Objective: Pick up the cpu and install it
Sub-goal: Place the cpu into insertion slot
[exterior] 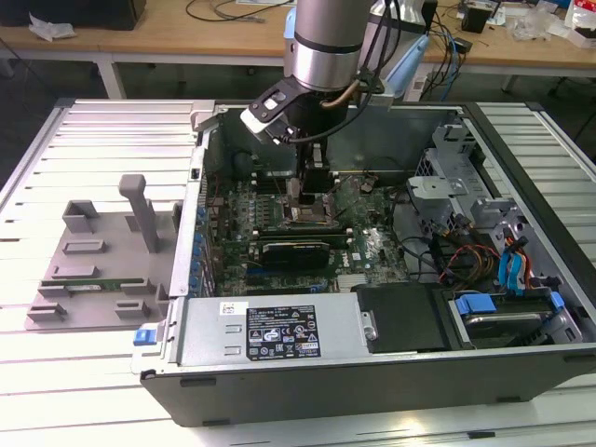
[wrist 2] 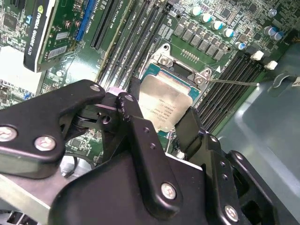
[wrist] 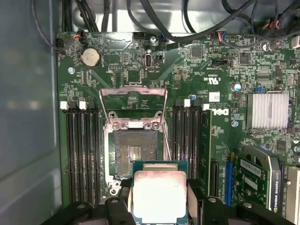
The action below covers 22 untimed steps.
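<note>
Cpu: the cpu [wrist: 159, 193] is gripped by two opposite edges inside the case [exterior: 279, 340], hanging at the socket [wrist: 136, 152]. It doesn't look seated, though there's no telling whether it touches.
End effector: the end effector [wrist 2: 161, 115] is about half open, closed on the cpu, one of its fingers [wrist 2: 135, 119] on each side.
Socket: it's open, with its frame [wrist: 133, 98] flipped up and the contact field bare.
Risk, contacts: probably the big one. If the chip comes down tilted or a bit off square, a corner could drag over those bare contacts and bend them.
Risk, slip: the hold is only on thin edges, so a nudge against the frame could twist the chip in the grip or drop it crooked.
Risk, neighbours: the memory slots [wrist: 82, 150] sit just beside the socket, so the wide black linkage may well clip them on the way down.
First wrist view: this is the one for alignment, since it looks straight onto the socket and shows the chip overlapping its near edge.
Second wrist view: it gives the slanted look at the grip itself, plus the thin lever [wrist 2: 232, 83] sticking out sideways.
Exterior view: here's the overall layout, with the arm [exterior: 326, 42] reaching down into the case and a grey fixture [exterior: 98, 261] on the worktop [exterior: 93, 130] at the exterior view's left.
</note>
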Motion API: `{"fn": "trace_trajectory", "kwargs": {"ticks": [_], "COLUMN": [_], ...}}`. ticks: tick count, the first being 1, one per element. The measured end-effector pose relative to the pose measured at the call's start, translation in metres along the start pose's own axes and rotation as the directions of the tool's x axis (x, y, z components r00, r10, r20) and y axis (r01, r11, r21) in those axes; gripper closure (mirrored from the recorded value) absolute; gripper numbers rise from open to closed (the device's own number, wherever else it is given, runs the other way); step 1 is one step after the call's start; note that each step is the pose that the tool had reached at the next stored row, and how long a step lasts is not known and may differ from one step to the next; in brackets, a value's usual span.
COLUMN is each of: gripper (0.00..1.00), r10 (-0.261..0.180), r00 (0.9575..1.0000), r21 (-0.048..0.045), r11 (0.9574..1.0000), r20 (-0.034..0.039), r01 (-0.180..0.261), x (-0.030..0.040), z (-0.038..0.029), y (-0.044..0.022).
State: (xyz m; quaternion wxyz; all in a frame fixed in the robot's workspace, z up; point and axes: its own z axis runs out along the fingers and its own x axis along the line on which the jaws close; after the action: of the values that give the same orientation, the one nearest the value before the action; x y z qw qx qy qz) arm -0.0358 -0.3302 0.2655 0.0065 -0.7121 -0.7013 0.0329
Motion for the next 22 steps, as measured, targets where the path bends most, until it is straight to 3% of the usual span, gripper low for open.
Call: {"fn": "trace_trajectory", "kwargs": {"ticks": [2,3,6,9,10,11,13,20,22], "gripper": [0.45,0.45,0.45,0.45,0.45,0.45,0.45,0.45,0.45], "r10": [0.065,-0.006,-0.074,-0.075,-0.074,-0.074,-0.072,-0.072,-0.072], "r00": [0.9979,1.0,0.9972,0.9972,0.9972,0.9973,0.9973,0.9973,0.9973], "r21": [0.0026,-0.0003,-0.0026,-0.0031,-0.0103,-0.0331,-0.0575,-0.0618,-0.0613], "r11": [0.9979,1.0,0.9972,0.9972,0.9972,0.9967,0.9957,0.9954,0.9954], "r20": [-0.0032,0.0006,0.0045,0.0046,0.0052,0.0066,0.0078,0.0089,0.0172], "r01": [-0.065,0.006,0.074,0.075,0.074,0.074,0.073,0.073,0.073], "x": [0.0,0.0,0.0,0.0,0.0,0.0,0.0,0.0,0.0], "z": [0.0,0.0001,0.0002,0.0002,0.0004,0.0005,0.0007,0.0009,0.0009], "y": [0.0,0.0,0.0,0.0,-0.0001,0.0,-0.0001,-0.0002,-0.0003]}}
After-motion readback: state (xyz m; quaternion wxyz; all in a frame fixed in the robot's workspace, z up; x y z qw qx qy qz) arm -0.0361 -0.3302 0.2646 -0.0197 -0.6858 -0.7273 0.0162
